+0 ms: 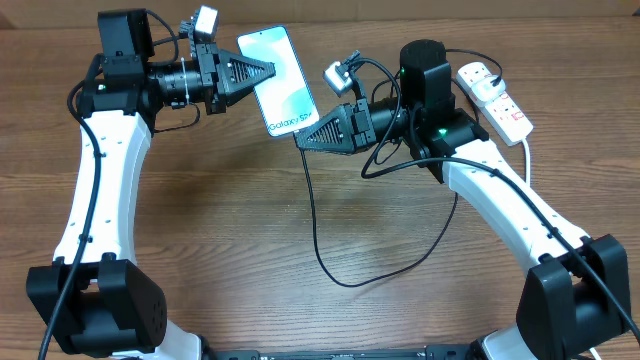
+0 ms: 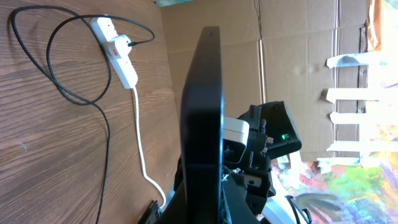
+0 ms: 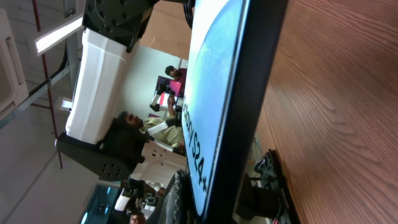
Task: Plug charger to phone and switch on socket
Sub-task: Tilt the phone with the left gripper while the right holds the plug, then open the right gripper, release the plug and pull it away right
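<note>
Surface: brown wood grain (image 1: 250,220), cardboard walls behind it, nothing fancy.
Phone: the phone (image 1: 277,80) is up off the wood, screen facing the overhead camera, "Galaxy" end pointing toward the right arm.
Left pincer: the left pincer (image 1: 266,72) is clamped on the phone's left long edge, jaws closed on it.
Right pincer: the right pincer (image 1: 303,142) sits right at the phone's lettered end, pinched shut; looks like it's got the charger tip, but I can't actually see the connector.
Charger: the charger (image 1: 330,260) hangs off that pincer, loops across the wood and runs back up toward the socket (image 1: 495,95), which sits well apart behind the right arm.
Step in hand: seating the tip into the port, I'd say.
How to do it well: keep the phone dead steady, line the tip square with the port, push straight along the phone's length, no twisting.
</note>
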